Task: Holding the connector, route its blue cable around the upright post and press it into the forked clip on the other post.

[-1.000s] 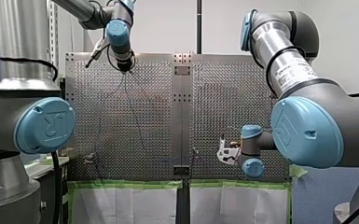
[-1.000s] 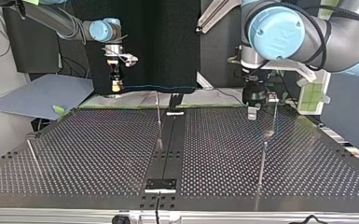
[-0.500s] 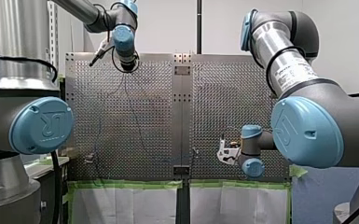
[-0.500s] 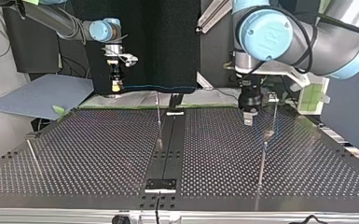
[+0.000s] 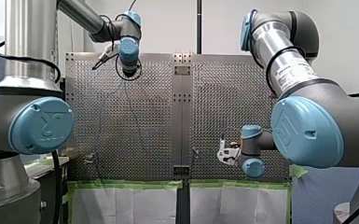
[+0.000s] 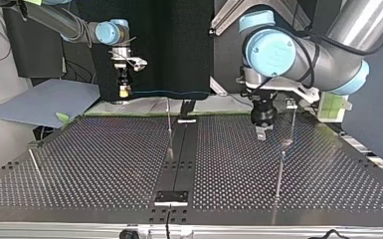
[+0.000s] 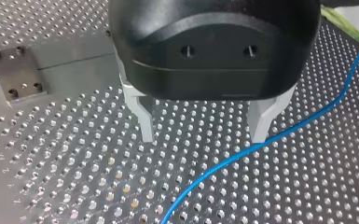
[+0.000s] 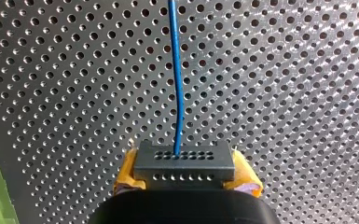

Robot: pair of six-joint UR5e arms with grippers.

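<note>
The connector (image 8: 184, 161), a dark grey block, is clamped in my right gripper (image 8: 185, 173), whose yellow pads (image 8: 127, 176) press on both of its ends. The blue cable (image 8: 176, 70) comes out of the connector's holed face and runs straight ahead of the gripper, over the perforated tabletop (image 8: 284, 93). In the top view my right gripper hangs raised by the tabletop's far edge, at about 10 o'clock from the thin centre post (image 6: 169, 127)

On my left gripper (image 7: 204, 137) the pale fingers (image 7: 145, 122) are spread apart with nothing between them. The blue cable passes just beside one fingertip and curves on under the gripper across the tabletop; whether it touches that finger I cannot tell. In the top view my left gripper points down, low over the tabletop, at 3 o'clock from the centre post. A second post (image 6: 292, 124) stands just beside it at 3 o'clock, and a third post (image 6: 279, 174) stands near it at 5 o'clock. Which post bears the forked clip I cannot tell
</note>
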